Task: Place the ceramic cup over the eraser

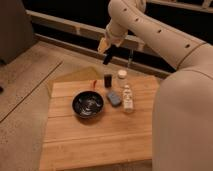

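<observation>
The fingers of the gripper stand apart with nothing between them, hanging above the far edge of the counter. I judge this to be step 1: rising away from the things on the counter.

Nearer the camera than the fingers sit a black bowl, a flat grey-blue object and a small clear bottle. Below the darker finger the eraser stands upright. The cup stands just beside it, under the gap between the 2 fingers, untouched.

The next move probably calls for a straight descent to straddle the cup without toppling the eraser.

The counter is pale wooden planks on a speckled concrete floor, and beyond the fingers runs a dark wall with a rail.
</observation>
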Available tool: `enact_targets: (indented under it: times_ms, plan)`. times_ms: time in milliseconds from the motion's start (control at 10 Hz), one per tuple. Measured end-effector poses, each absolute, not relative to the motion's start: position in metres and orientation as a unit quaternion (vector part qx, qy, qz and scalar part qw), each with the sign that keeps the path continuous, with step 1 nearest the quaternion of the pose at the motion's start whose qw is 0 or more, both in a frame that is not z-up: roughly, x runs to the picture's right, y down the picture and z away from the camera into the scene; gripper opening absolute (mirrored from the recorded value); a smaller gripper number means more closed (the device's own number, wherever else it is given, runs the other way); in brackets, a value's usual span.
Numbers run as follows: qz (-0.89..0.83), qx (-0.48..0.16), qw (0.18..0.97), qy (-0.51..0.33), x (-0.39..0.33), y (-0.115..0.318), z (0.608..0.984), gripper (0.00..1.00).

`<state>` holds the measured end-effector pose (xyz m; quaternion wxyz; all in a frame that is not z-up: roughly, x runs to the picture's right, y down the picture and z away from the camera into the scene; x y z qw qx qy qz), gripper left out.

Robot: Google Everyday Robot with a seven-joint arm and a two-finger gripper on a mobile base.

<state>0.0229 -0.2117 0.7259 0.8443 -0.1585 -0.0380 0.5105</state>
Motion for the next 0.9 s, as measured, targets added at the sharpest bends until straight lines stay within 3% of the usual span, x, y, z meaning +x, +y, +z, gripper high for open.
enact_targets:
  times_ms: [300,600,900]
  plan:
    - [0.495,-0.137,0.858,-0.013,0.031,-0.209,0.725,0.65]
    - [0.46,-0.058,0.886,0.027,0.057,-0.219,0.735,0.65]
    - [0.512,-0.025,0.858,-0.031,0.066,-0.232,0.758,0.65]
